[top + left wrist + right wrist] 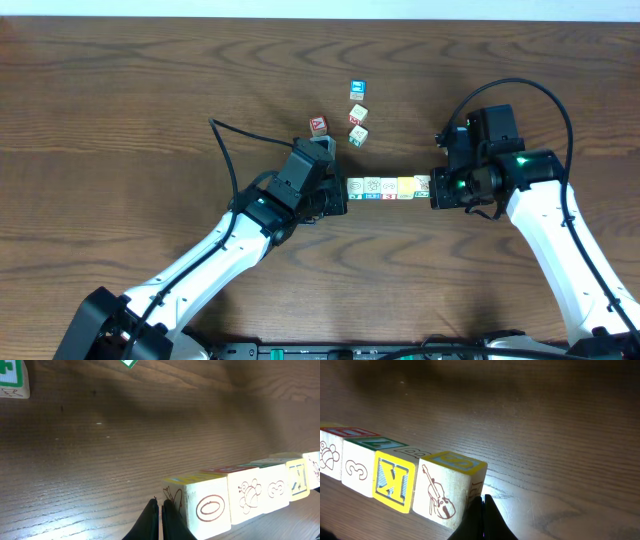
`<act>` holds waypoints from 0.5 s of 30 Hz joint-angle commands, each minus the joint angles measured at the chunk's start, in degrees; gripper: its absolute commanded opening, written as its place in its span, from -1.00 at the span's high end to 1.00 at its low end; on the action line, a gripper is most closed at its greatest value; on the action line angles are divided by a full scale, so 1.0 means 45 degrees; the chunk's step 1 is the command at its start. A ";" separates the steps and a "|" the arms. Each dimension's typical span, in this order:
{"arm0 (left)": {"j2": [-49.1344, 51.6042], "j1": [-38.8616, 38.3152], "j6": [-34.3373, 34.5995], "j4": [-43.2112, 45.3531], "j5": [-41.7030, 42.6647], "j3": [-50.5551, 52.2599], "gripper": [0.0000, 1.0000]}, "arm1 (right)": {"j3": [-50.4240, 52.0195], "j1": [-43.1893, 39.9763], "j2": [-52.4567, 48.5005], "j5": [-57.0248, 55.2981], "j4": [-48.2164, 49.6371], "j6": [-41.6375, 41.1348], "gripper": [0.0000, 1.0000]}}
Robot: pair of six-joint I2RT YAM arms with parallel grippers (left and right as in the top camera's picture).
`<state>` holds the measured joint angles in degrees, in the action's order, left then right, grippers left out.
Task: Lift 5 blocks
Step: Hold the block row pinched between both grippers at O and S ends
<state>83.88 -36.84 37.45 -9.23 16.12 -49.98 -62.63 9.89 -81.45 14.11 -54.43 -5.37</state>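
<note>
Five blocks point(388, 187) stand in one tight row, squeezed between my two grippers. My left gripper point(341, 190) is shut and its closed tips point(161, 502) press on the end face of the cream O block point(210, 507). Beyond that block come a bee block point(250, 495), a 3 block point(275, 491) and the yellow K block point(298, 477). My right gripper point(433, 190) is also shut, its tips point(483, 497) against the violin block point(442, 490) beside the yellow K block point(394, 480). The row hangs well above the table.
Behind the row lie loose cubes: a red-faced one point(318, 125), a blue-faced one point(356, 90), a cream one point(358, 113) and a green-marked one point(357, 134). A green-faced cube point(12, 377) shows at the far left of the left wrist view.
</note>
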 commanded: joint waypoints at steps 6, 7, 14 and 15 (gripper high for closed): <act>0.0097 -0.0549 -0.0068 0.0491 0.1948 -0.1146 0.86 | -0.0316 0.0879 0.0199 0.3638 0.0083 0.0175 0.97; 0.0126 -0.0549 -0.0068 0.0491 0.1948 -0.1146 0.86 | -0.0316 0.0918 0.0185 0.3638 0.0087 0.0160 0.98; 0.0170 -0.0549 -0.0078 0.0491 0.1948 -0.1146 0.85 | -0.0306 0.1243 -0.0044 0.3585 0.0175 0.0160 0.98; 0.0175 -0.0549 -0.0078 0.0491 0.1948 -0.1146 0.86 | -0.0306 0.1243 -0.0073 0.3589 0.0194 0.0151 0.98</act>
<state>84.68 -36.84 37.45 -10.02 15.14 -49.98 -62.63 11.33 -81.45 13.54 -54.33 -5.37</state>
